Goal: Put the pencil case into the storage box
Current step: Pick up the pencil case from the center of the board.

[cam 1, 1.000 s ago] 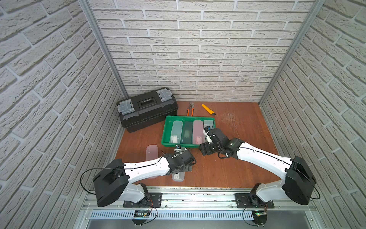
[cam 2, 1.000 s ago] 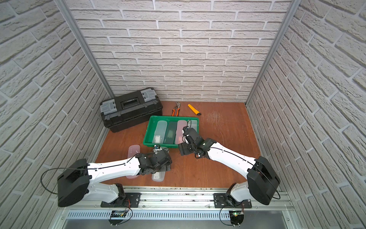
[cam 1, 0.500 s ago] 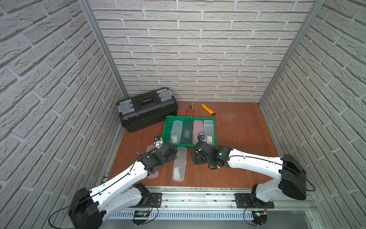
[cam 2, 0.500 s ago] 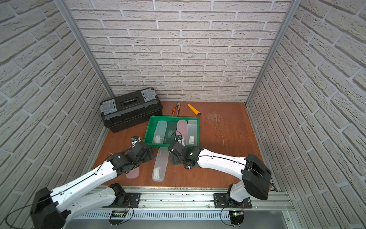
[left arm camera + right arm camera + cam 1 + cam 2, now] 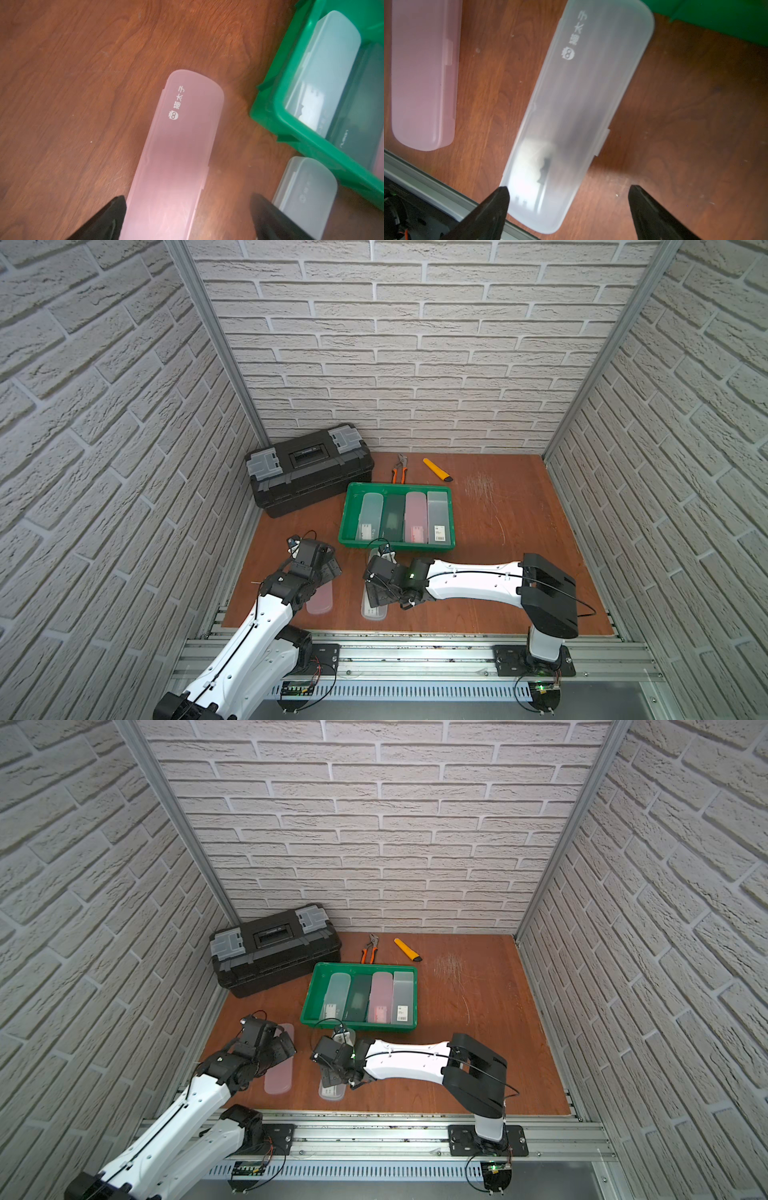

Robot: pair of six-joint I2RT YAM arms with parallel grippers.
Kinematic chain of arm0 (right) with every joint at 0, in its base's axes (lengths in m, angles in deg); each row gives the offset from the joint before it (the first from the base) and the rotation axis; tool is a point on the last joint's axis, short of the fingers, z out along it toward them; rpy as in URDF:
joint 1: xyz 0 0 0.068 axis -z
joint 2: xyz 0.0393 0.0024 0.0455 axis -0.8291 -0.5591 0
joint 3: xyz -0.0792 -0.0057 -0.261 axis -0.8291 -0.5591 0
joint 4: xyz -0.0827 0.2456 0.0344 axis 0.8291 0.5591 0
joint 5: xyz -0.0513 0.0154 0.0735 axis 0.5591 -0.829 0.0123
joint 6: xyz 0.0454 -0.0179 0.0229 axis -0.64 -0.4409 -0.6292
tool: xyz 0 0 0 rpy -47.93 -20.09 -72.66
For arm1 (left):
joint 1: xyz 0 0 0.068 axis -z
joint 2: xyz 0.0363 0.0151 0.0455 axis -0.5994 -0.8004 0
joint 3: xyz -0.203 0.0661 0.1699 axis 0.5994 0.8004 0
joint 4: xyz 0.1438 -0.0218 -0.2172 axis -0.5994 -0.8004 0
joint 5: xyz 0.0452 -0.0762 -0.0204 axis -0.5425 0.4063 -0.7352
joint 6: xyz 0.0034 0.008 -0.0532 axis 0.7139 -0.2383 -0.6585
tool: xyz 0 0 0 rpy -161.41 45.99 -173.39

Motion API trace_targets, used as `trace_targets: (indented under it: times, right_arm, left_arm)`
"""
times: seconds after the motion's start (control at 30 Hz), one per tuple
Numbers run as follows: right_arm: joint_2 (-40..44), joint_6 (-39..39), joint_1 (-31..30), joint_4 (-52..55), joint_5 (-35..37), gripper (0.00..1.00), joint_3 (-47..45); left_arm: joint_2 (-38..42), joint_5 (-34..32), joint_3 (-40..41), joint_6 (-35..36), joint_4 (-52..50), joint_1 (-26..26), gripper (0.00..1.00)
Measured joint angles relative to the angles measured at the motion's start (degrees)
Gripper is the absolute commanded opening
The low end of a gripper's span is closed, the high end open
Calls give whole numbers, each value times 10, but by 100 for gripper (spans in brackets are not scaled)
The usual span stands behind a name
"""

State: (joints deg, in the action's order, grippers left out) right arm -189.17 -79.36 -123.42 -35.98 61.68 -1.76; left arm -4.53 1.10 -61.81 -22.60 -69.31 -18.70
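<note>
Right tool [image 5: 568, 189] back from storage box [image 5: 428, 546], now spread over clear pencil case [image 5: 581, 93] at table [image 5: 498, 572] front edge. Left tool [image 5: 188, 199] spread over pink case [image 5: 182, 145]. Risk: box full w/ four cases [image 5: 417, 512], so fifth may ride rim, slip.

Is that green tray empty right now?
No, in a top view the storage box holds four pencil cases lying side by side.
</note>
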Motion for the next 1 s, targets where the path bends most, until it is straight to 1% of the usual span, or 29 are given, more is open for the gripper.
trace_targets:
  times: [0.2, 0.43, 0.6, 0.7, 0.9, 0.97, 1.0]
  right_arm:
    - [-50, -7, -14, 14, -7, 94, 28]
    - [-110, -4, -24, 70, 3, 94, 116]
    - [-113, -4, -23, 82, 6, 94, 121]
    - [-98, -7, -23, 75, 12, 95, 95]
    - [-5, -8, -23, 80, 35, 95, -23]
    - [22, -6, -21, 81, 42, 97, -54]
    - [33, -5, -21, 80, 44, 100, -66]
  left_arm:
    - [-3, 21, 12, 0, 16, -8, 99]
    - [-20, 38, 24, -1, 38, -11, 98]
    - [-20, 42, 25, -1, 43, -11, 98]
    - [-12, 42, 25, -1, 43, -11, 98]
    - [-5, 44, 25, -1, 43, -11, 99]
    - [-5, 46, 25, -1, 44, -11, 98]
    - [-5, 46, 25, -1, 44, -11, 99]
